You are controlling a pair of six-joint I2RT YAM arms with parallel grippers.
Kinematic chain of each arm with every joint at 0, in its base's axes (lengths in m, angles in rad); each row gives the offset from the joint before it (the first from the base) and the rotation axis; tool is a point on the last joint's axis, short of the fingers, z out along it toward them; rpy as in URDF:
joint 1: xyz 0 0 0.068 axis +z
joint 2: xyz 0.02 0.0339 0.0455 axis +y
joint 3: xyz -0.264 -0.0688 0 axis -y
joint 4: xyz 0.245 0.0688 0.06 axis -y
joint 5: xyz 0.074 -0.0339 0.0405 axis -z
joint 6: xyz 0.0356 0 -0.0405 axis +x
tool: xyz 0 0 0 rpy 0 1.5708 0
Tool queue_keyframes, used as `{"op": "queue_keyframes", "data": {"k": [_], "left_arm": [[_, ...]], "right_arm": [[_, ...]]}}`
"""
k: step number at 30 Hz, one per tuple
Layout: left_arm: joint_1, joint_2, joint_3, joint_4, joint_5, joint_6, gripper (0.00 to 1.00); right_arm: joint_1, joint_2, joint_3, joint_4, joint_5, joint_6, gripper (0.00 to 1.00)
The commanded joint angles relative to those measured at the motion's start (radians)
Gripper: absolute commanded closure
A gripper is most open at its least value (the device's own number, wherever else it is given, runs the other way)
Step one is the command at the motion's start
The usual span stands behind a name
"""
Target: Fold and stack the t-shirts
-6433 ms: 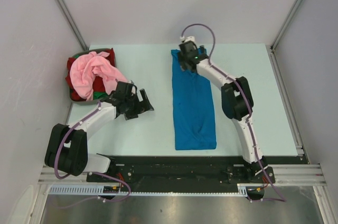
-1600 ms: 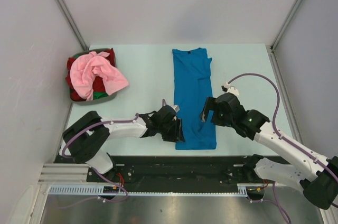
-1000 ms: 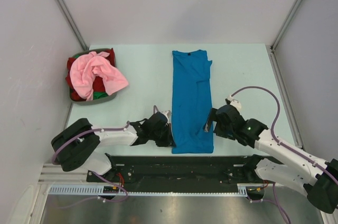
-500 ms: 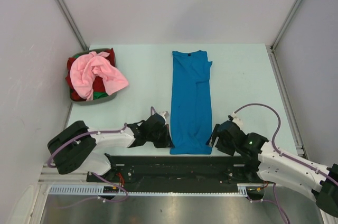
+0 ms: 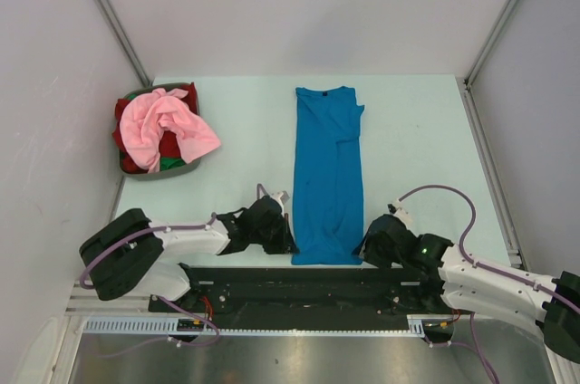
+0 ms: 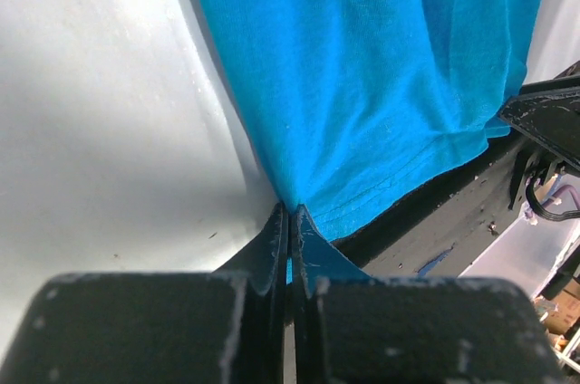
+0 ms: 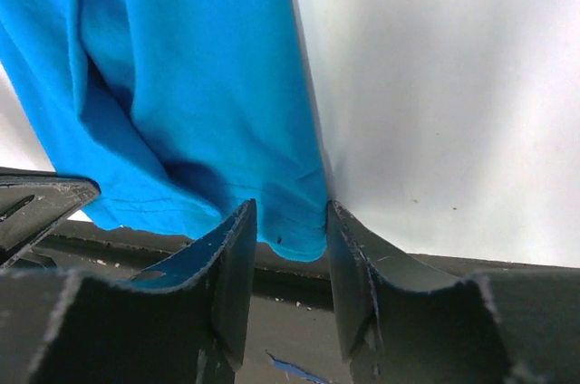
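the left gripper [image 6: 288, 212] is pinched fully together on the near left corner of the blue t-shirt [image 5: 328, 176], a sliver of blue hem caught between its fingertips. the right gripper [image 7: 291, 210] stands partly apart, one finger on each side of the shirt's near right corner; the cloth sits in the gap and the jaws have not met on it. there is one blue t-shirt, lying flat as a long narrow strip down the middle of the table [image 5: 426, 130], collar at the far end and hem at the near edge between the two grippers. one pink t-shirt [image 5: 163, 126] is heaped on a red t-shirt [image 5: 122, 135], with a bit of green cloth [image 5: 172, 164] showing, all in one dark grey basket [image 5: 149, 174] at the table's far left corner, well apart from both arms.
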Motion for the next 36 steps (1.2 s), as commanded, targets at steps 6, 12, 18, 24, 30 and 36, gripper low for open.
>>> {"op": "queue_keyframes", "data": {"k": [6, 12, 18, 24, 30, 36], "left_arm": [[-0.011, -0.027, -0.056, -0.041, -0.001, -0.009, 1.00], [-0.011, -0.113, -0.099, -0.043, -0.014, -0.035, 1.00], [-0.011, -0.252, -0.176, -0.049, -0.032, -0.075, 1.00], [-0.011, -0.274, -0.165, -0.061, -0.040, -0.064, 1.00], [-0.011, -0.239, -0.081, -0.092, -0.038, -0.024, 1.00], [-0.011, -0.190, 0.011, -0.126, -0.041, 0.002, 1.00]], "right_arm": [[0.006, 0.025, -0.022, 0.013, 0.045, 0.028, 0.89], [0.007, -0.012, -0.006, -0.075, 0.075, 0.037, 1.00], [0.018, -0.124, -0.003, -0.172, 0.091, 0.059, 1.00], [0.058, -0.079, 0.024, -0.138, 0.101, 0.057, 1.00], [0.093, -0.010, 0.098, -0.103, 0.137, 0.039, 1.00], [0.095, 0.030, 0.153, -0.075, 0.160, -0.013, 1.00]]}}
